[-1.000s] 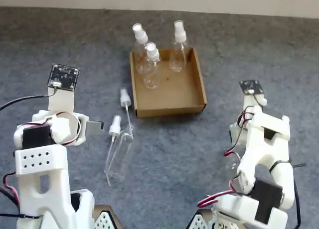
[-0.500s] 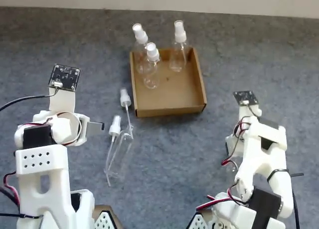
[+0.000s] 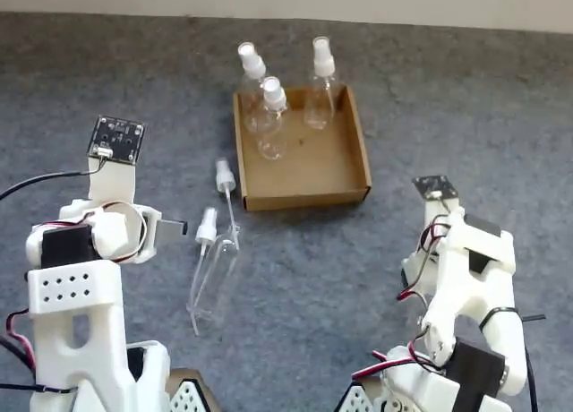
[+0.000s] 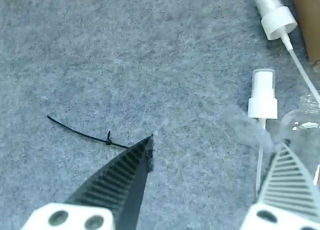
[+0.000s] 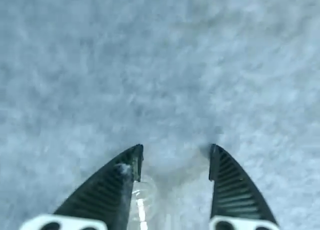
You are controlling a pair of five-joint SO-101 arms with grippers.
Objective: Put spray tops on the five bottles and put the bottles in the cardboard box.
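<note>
Though agape, right end effector [image 5: 175,151] astride a clear bottle [image 5: 142,202] (slightly off-centre).

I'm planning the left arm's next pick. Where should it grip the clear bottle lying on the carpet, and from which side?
Probably mid-body on the bottle, coming down from above and closing across its width. It lies flat, neck toward the cardboard box, and a loose spray top has its tube along one side, so avoid pinching that.
</note>
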